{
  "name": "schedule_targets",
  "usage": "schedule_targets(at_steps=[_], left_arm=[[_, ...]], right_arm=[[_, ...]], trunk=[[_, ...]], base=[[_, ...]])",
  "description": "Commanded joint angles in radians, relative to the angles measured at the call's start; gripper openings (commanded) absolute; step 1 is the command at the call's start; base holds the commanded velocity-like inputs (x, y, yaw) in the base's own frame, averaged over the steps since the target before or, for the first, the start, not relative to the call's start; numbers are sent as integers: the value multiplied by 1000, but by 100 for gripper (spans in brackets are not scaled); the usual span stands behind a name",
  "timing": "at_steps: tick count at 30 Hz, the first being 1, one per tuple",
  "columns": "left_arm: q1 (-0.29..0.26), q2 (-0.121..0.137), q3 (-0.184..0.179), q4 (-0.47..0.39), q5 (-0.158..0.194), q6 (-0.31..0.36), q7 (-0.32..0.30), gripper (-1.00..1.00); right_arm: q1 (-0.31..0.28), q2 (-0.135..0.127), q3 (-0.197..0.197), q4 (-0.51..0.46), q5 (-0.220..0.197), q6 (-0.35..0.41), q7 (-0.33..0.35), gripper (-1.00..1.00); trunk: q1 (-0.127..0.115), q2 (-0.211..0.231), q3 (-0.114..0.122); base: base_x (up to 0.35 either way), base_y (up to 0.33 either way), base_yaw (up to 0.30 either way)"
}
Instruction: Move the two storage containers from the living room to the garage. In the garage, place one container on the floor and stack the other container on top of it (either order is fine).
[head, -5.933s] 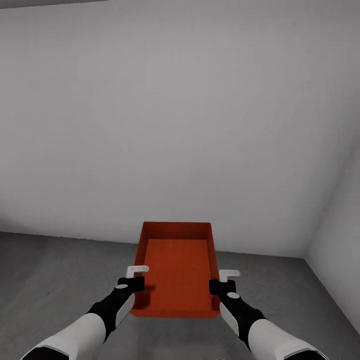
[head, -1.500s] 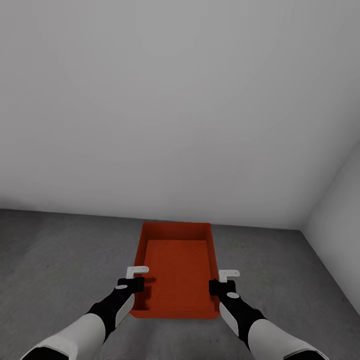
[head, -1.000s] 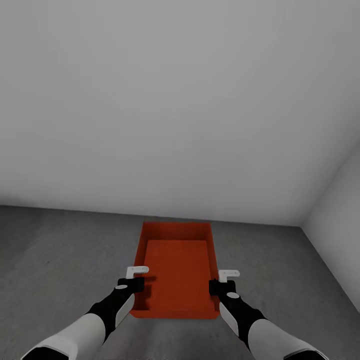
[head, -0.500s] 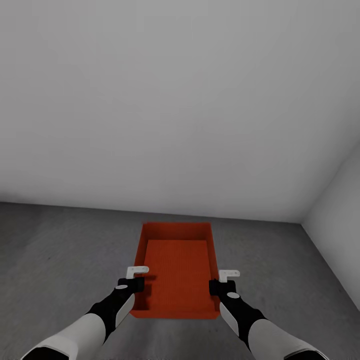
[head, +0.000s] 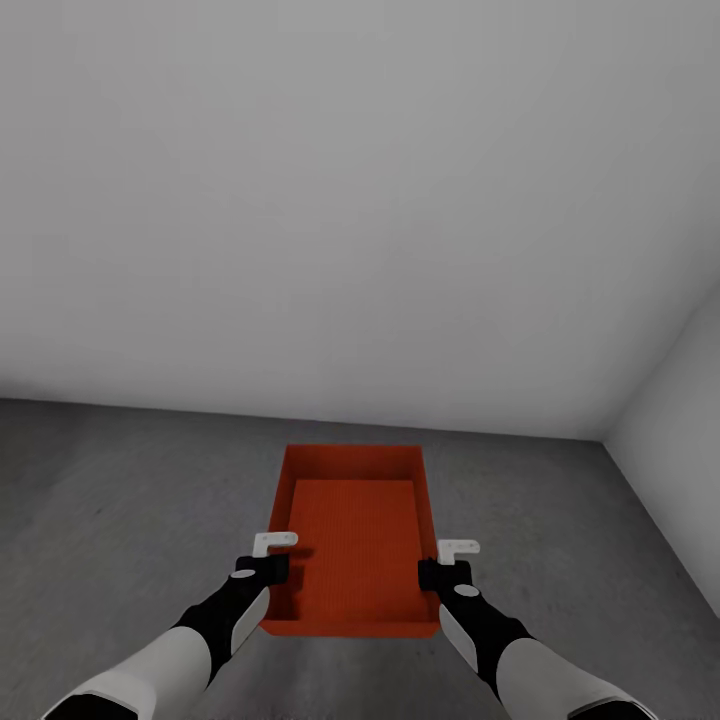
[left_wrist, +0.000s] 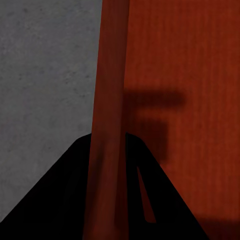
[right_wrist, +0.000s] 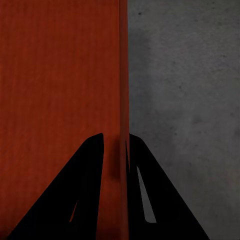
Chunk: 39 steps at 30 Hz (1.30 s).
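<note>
While both hands clamp its side walls, container (head: 352, 540) long axis points toward wall (head: 360, 220).

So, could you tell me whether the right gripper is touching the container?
Touching: in the right wrist view, the right gripper fingers clamp the storage container wall.

Soft, even light, no glare; the wall (head: 360, 200) is pale and smooth; a dark shadow lies inside the orange bin (left_wrist: 200, 75); close up, the bin's wall looks blurry.
</note>
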Motion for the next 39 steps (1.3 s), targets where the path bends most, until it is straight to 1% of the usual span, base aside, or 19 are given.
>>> schedule_targets(at_steps=[1, 4, 39], left_arm=[[-1, -14, 21, -13, -9, 6, 9, -100], [-1, -14, 20, -13, -9, 6, 9, -100], [-1, -14, 20, -13, -9, 11, 9, -100]], right_arm=[[0, 0, -7, 4, -16, -7, -11, -100], [0, 0, -7, 4, -16, -7, -11, -100], [0, -1, -7, 4, -16, -9, -11, -100]], trunk=[[0, -1, -1], [0, -1, -2], [134, -246, -111]], base=[[0, 0, 0], [0, 0, 0], [0, 0, 0]])
